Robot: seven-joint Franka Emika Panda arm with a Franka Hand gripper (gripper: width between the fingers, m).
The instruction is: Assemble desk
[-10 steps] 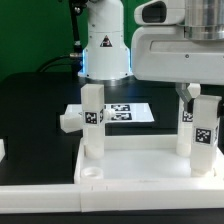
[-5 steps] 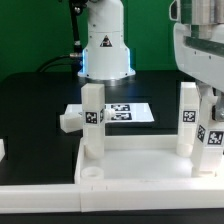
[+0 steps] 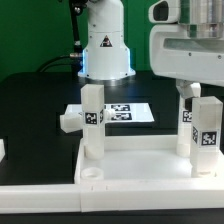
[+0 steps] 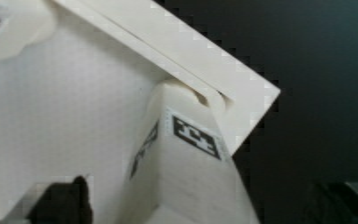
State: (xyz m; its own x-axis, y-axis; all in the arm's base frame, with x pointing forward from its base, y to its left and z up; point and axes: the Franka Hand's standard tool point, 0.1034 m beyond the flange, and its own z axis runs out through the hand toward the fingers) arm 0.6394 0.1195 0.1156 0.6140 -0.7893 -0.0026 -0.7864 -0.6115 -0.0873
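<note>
The tabletop (image 3: pixel 130 160) lies flat on the black table (image 3: pixel 30 110), below the pincer (image 3: pixel 195 95). Two legs stand upright in its far corners: one (image 3: pixel 92 120) well off toward the exterior view's left, one (image 3: pixel 188 125) directly under the pincer, a third (image 3: pixel 207 135) just beside it. The pincer's fingers (image 4: pixel 60 200) stand apart, astride the leg, not clamping.
</note>
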